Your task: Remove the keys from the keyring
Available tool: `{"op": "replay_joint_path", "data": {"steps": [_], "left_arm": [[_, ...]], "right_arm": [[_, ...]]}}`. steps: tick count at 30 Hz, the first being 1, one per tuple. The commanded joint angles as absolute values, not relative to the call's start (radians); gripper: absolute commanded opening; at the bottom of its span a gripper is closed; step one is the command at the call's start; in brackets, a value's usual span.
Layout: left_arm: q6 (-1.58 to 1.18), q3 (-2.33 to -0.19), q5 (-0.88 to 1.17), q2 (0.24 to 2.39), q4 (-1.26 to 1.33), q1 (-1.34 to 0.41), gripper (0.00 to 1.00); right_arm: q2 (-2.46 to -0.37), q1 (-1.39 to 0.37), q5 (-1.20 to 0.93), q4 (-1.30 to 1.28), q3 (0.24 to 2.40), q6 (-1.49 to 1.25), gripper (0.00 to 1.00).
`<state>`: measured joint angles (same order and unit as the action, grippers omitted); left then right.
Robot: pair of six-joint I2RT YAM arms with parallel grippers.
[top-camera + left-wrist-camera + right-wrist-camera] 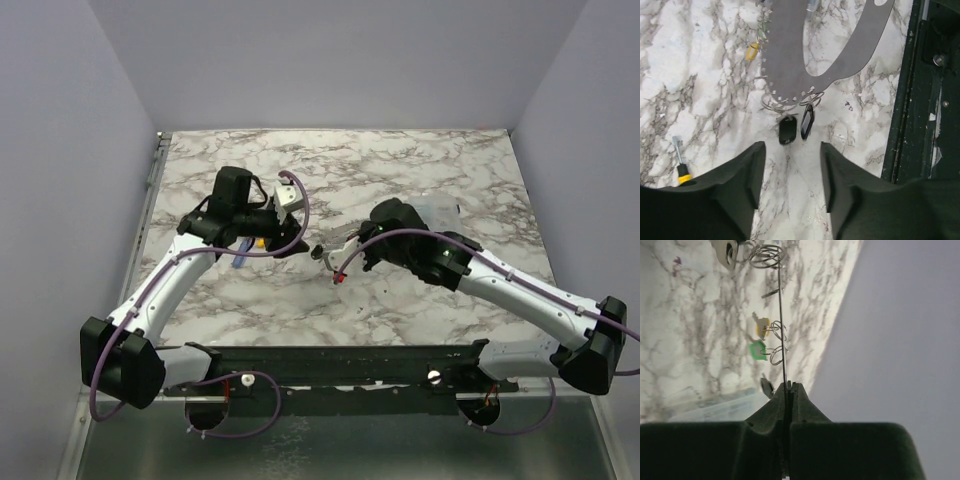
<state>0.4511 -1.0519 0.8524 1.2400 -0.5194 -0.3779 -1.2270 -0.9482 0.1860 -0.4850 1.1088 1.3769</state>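
— Nearest on the left wrist camera?
— Left gripper [792, 150], fingers [747, 175] parted, clamping nothing. Only bare marble table [790, 200] in the gap.

— Just past the tips?
— Two black keys [787, 131], side by side, strung on wire rings [771, 104] at the near edge of the grey keyring plate [785, 50]. Close to the fingers, not touching them.

— Off to the sides?
— Yellow-handled stick [682, 167] flat on the marble to the left, well apart from the plate. Black rail [920, 125] down the right.

— Farther on?
— Orange-yellow key [752, 51] at the plate's left edge, ringed on like the rest.

— Right wrist camera, nearest first?
— Right gripper [788, 390], fingers pressed together on the thin keyring plate, seen edge-on as a dark line.

— Beyond that?
— Green key [758, 350] first, then the orange-yellow key, each on its own ring beside that edge. A bigger coil of rings at the far end. Grey wall [900, 330] off to the right.

— From above?
— Both grippers near mid-table, tips facing, plate and keys between them. Too small there to sort one key from another.
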Motion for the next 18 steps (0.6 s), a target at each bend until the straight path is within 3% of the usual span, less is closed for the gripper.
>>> {"op": "replay_joint_path", "data": {"steps": [1, 5, 18], "left_arm": [[0.405, -1.087, 0.890, 1.219, -0.498, -0.340, 0.59], [0.336, -1.048, 0.904, 1.216, -0.426, -0.336, 0.65], [0.089, -0.941, 0.827, 1.252, -0.152, -0.337, 0.66]], "right_arm": [[-1.277, -0.907, 0.076, -0.689, 1.216, 1.077, 0.01], [-1.348, -0.845, -0.036, -0.807, 1.323, 0.894, 0.01], [-1.583, -0.658, -0.383, -1.009, 1.555, 0.499, 0.01]]}}
